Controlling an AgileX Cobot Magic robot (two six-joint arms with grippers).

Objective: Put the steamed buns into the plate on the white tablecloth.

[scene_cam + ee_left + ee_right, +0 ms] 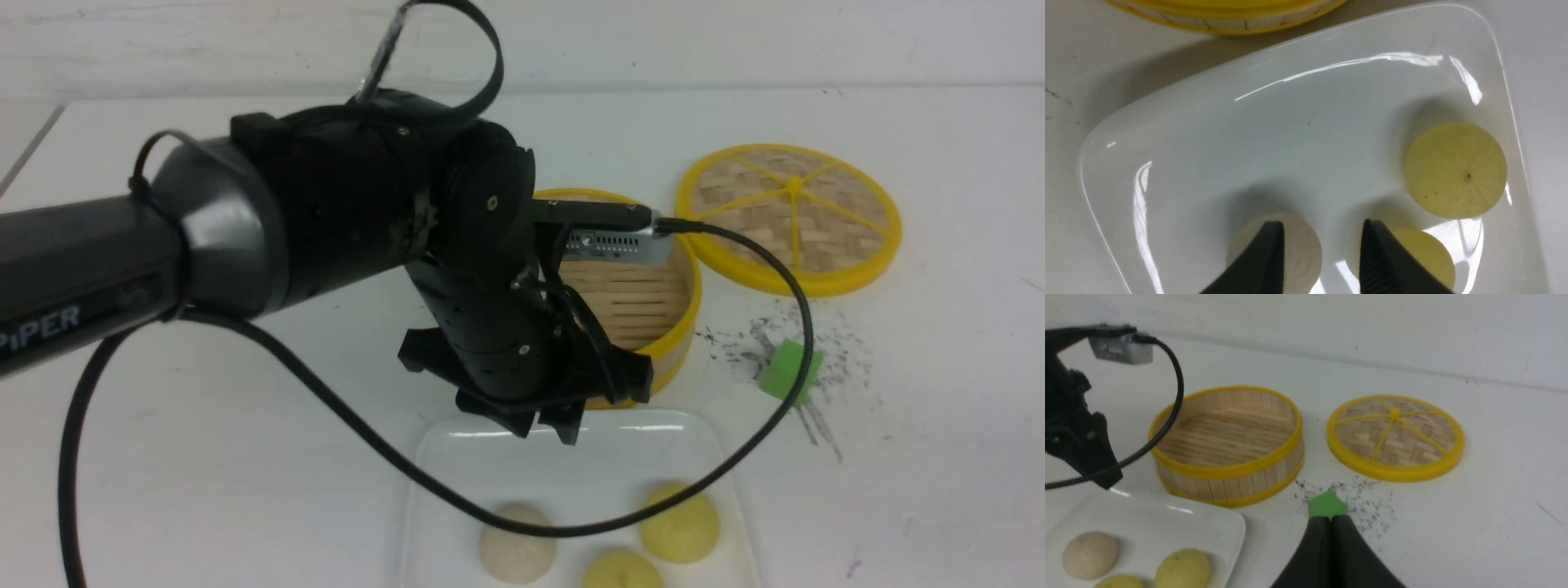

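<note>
Three steamed buns lie in the white square plate on the white tablecloth: an off-white one and two pale yellow ones. My left gripper hangs above the plate's far part, open, with nothing between its fingers. From its wrist, the left gripper stands over the plate, with the off-white bun and a yellow bun partly behind the fingers and the other yellow bun free. My right gripper is shut and empty, high over the cloth.
An empty bamboo steamer basket stands just behind the plate, its woven lid flat to the right. A green cube sits among dark specks, in front of the lid. The left arm's black cable droops across the plate.
</note>
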